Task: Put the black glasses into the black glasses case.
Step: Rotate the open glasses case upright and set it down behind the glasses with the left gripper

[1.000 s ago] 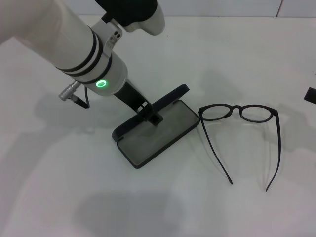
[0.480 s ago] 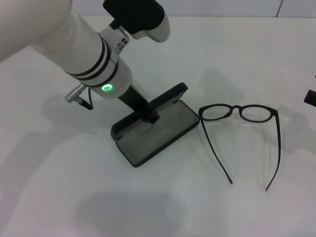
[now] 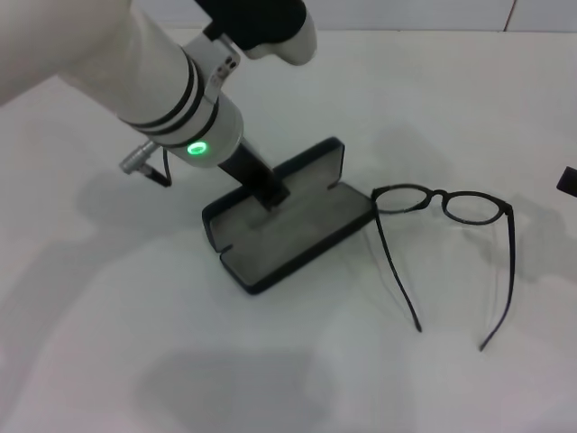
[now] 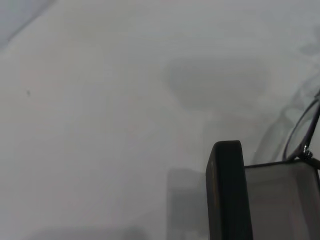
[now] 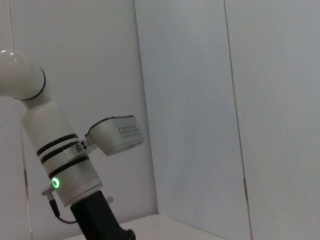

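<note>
The left gripper (image 3: 270, 196) is lowered to the open black glasses case (image 3: 297, 236). Its black tip is at the edge of the raised lid. It cannot be told whether the tip is spread apart or pressed together, because only one dark stem is seen from the head view.

The case is lain flat on the white table (image 3: 297, 370), with the lid stood up on its far side. The black glasses (image 3: 442, 203) are found on the table to the right of the tip, outside the case. One lens is touching the case's near right corner, or is just beside it. The two long side arms are spread open and pointed toward the robot.

In the left wrist view, the gripper is not shown at all. The rounded end of the case (image 4: 226, 195) is seen from close up, with grey lining next to it. A thin bit of the glasses (image 4: 306, 131) is seen just past it.

In the right wrist view, no table things are shown. Only a wall and the white left arm (image 5: 62, 167) with its green light are seen.

The right gripper (image 3: 569, 180) is seen only as a small black bit at the edge of the head view, well apart from the glasses.
</note>
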{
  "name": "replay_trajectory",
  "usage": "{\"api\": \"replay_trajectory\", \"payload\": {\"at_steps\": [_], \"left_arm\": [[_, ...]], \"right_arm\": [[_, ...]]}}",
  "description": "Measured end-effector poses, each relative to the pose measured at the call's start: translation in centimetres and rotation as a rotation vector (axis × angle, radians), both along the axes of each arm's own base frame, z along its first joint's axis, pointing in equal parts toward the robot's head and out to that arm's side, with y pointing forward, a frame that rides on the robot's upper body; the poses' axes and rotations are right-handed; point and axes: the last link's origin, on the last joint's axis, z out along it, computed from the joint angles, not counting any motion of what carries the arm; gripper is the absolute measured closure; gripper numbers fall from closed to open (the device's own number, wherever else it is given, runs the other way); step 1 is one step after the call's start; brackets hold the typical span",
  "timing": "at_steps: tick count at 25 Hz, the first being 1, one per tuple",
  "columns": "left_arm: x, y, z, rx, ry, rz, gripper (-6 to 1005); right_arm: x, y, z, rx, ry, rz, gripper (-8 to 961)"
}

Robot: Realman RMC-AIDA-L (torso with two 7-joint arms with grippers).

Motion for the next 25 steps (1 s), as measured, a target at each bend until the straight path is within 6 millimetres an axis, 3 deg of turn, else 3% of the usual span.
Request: {"api": "replay_trajectory", "payload": {"at_steps": [6,8,19,25], "left_arm": [[0.9,0.6,0.9,0.078,0.049,-0.100,797],[1.3,1.0,0.6,0.102,0.098,-0.208,802],[3.7,0.5,-3.1,0.041,0.102,-0.695,787],[4.0,0.7,-5.0,0.025,0.100,-0.788,779]], "right_arm": [[0.0,-0.1,0.1,0.001,0.002,0.000,346],[0.0,-0.1,0.1,0.000,0.004,0.003,347],[0.1,-0.5,-0.2,-0.015,0.023,-0.001,353],[0.1,-1.1,-0.6,-0.026,0.045,0.000,357]]}}
